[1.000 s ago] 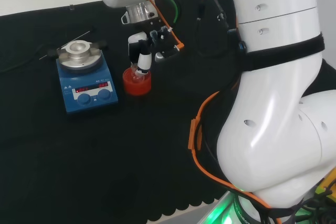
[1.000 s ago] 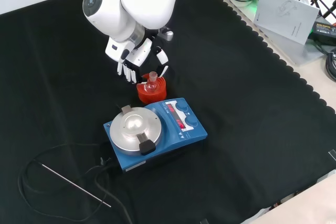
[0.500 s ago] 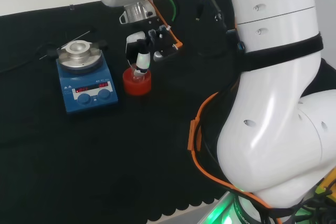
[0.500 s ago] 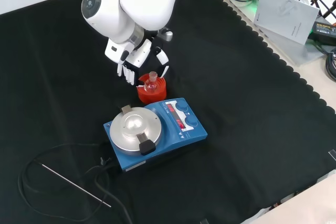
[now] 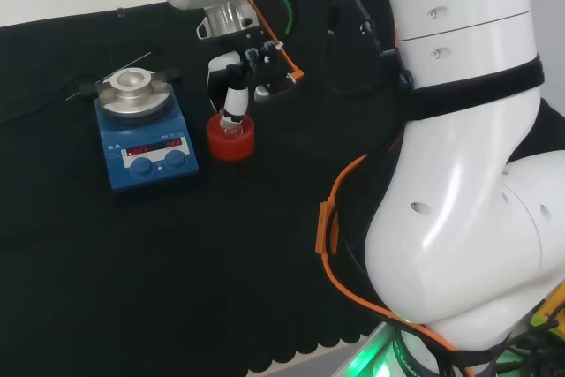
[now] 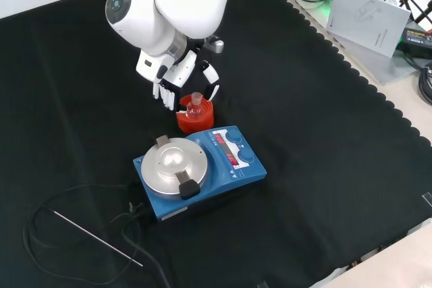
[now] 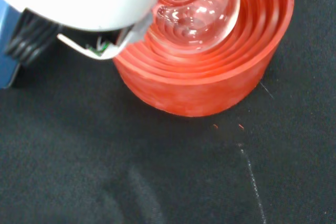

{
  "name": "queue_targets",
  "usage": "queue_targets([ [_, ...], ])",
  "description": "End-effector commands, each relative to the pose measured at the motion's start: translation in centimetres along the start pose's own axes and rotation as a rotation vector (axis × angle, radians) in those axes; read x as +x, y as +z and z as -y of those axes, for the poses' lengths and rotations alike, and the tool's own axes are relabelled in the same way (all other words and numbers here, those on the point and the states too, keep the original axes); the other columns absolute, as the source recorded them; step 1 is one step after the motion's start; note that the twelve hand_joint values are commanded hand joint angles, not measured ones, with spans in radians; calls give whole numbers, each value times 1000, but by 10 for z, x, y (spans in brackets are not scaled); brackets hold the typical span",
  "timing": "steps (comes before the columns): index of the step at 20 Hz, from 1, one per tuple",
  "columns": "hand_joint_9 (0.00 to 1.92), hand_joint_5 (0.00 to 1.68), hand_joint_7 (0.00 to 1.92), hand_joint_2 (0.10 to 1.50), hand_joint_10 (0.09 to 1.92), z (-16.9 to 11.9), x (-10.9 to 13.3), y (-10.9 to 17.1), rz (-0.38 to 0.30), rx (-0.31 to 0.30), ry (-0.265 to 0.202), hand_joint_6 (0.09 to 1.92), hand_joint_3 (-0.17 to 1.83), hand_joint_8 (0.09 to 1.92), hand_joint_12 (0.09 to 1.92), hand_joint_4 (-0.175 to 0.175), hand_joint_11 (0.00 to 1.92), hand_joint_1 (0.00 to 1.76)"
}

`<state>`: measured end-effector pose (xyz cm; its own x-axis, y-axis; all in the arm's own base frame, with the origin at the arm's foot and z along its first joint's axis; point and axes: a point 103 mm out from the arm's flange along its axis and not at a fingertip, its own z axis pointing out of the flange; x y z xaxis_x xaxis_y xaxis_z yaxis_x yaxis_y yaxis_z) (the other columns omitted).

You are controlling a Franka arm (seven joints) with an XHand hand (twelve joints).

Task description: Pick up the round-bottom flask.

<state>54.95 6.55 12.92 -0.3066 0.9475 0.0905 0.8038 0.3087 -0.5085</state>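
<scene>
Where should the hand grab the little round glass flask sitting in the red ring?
Probably by its neck, coming down from above. The round-bottom flask sits upright with its round belly sunk in the red ribbed stand, so only the narrow neck sticks up free. The hand hovers right beside it.

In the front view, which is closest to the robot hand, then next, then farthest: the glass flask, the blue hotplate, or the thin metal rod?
From the robot hand:
1. Glass flask, in its red stand right below the fingers.
2. Blue hotplate, just in front of the stand.
3. Thin metal rod, far off at the lower left of the cloth.
</scene>
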Motion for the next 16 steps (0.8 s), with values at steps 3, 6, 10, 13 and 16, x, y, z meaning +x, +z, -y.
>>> queue_targets([
  [3, 963, 481, 755, 332, 815, 3, 10, -3, -16, -12, 16, 1016, 1001, 936, 1312, -175, 763, 1053],
  [6, 983, 495, 768, 333, 815, 5, 6, -3, -26, -15, 14, 1015, 1000, 935, 1309, -175, 792, 1055],
  [10, 995, 506, 776, 335, 814, 6, 8, 3, -27, -6, 33, 1015, 1000, 934, 1304, -175, 815, 1058],
  [13, 998, 511, 777, 335, 814, 5, 11, 7, -20, 5, 28, 1015, 1000, 933, 1301, -175, 824, 1058],
  [16, 994, 513, 774, 335, 812, 7, 9, 7, -28, 1, 22, 1015, 999, 932, 1298, -175, 828, 1058],
])
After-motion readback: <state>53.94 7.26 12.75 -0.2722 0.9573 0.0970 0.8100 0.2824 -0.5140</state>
